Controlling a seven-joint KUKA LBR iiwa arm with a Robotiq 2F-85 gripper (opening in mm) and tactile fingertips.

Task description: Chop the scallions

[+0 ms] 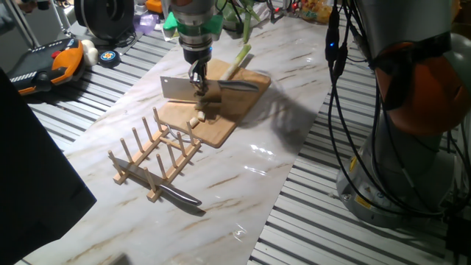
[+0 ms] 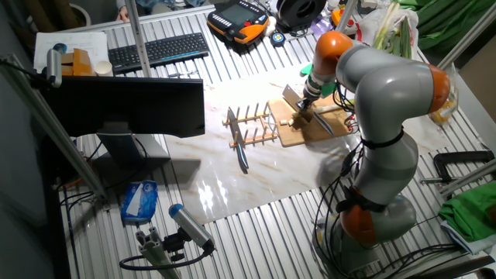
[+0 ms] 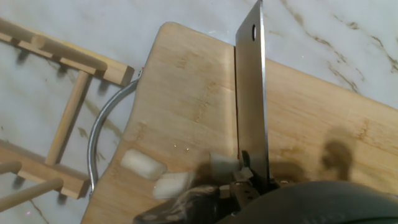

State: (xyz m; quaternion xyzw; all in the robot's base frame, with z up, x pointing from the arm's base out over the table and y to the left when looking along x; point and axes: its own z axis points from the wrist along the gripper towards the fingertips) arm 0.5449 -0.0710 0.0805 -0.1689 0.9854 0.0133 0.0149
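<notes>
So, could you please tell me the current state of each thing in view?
gripper: shut on the cleaver's blade
cleaver: held edge-down over the board
scallion stalk: lying on the board, partly chopped
cut chunks: loose on the board
cutting board: flat on the table
second knife: lying in the rack

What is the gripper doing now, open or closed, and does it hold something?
Gripper: closed on the cleaver, blade over the cutting board.
</notes>
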